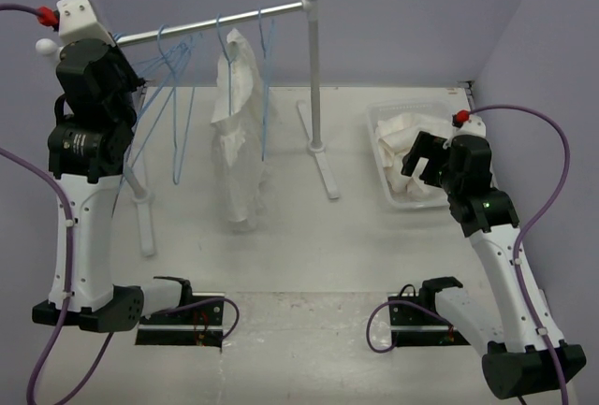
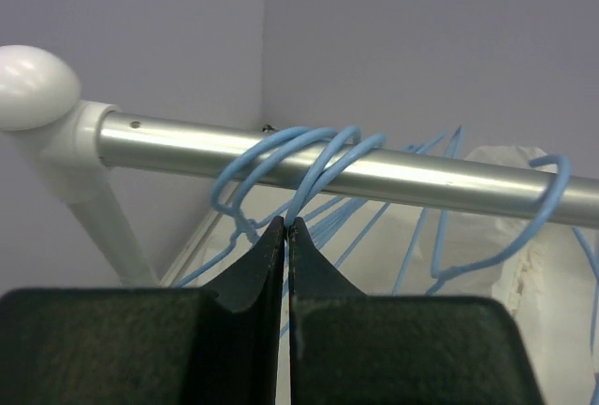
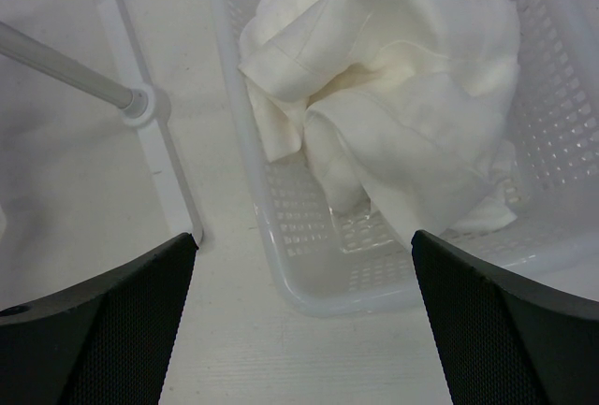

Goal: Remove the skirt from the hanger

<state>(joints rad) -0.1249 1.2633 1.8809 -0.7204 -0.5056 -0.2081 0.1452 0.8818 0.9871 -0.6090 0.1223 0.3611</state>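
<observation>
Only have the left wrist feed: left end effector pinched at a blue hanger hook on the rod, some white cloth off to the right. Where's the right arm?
Observer: The right end effector hovers open over the clear basket on the table's right side.
Operator: Anything in the basket?
Observer: Yes. The skirt lies crumpled inside it, off any hanger.
Operator: So what's the cloth I see?
Observer: A longer, narrower white garment hanging from the rod, with blue hangers on either side of it.
</observation>
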